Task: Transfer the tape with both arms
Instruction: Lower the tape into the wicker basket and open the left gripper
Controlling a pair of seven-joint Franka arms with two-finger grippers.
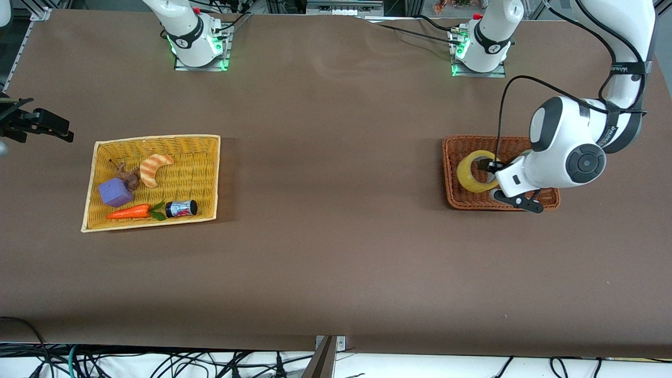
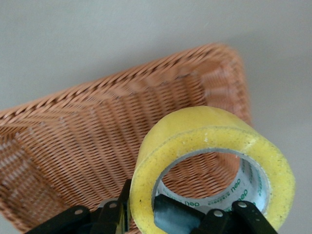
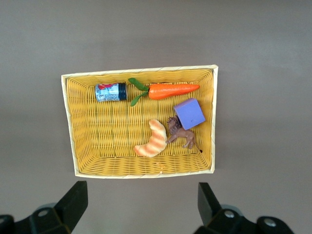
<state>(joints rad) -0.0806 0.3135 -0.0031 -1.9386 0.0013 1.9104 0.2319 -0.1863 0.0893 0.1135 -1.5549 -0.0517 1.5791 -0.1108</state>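
The tape (image 1: 472, 173) is a yellow roll with a pale core, held at the brown wicker basket (image 1: 457, 144) at the left arm's end of the table. My left gripper (image 1: 492, 169) is shut on the tape's wall, one finger inside the core and one outside, as the left wrist view shows: gripper (image 2: 144, 214), tape (image 2: 209, 131), basket (image 2: 73, 97). I cannot tell whether the roll still touches the basket floor. My right gripper (image 1: 52, 126) is open and empty, up over the table at the right arm's end, beside the yellow basket; it also shows in the right wrist view (image 3: 141, 200).
A yellow wicker basket (image 1: 157, 139) holds a striped croissant toy (image 1: 153, 168), a purple block (image 1: 115, 192), a carrot (image 1: 130, 211), a small can (image 1: 181, 208) and a brown animal figure (image 1: 127, 177). It also shows in the right wrist view (image 3: 141, 70).
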